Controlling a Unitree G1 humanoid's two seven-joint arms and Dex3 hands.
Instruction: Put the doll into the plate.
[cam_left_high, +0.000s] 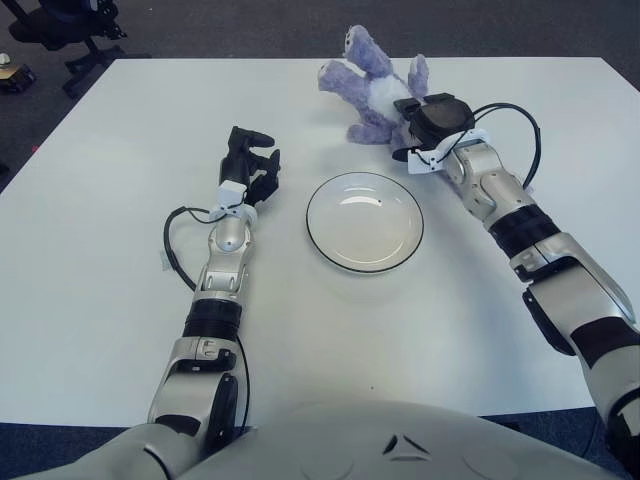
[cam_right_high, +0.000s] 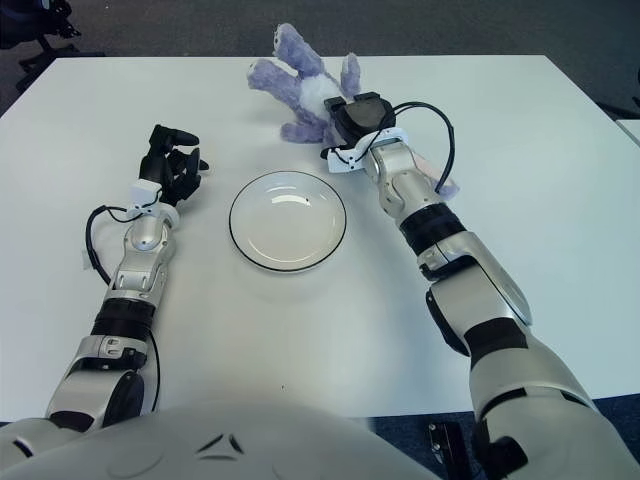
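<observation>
Now the right hand covers the purple doll.

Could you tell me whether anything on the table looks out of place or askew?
Only the purple doll: it sprawls on its back beyond the plate, with the right hand on it. The left hand shows left of the plate.
</observation>
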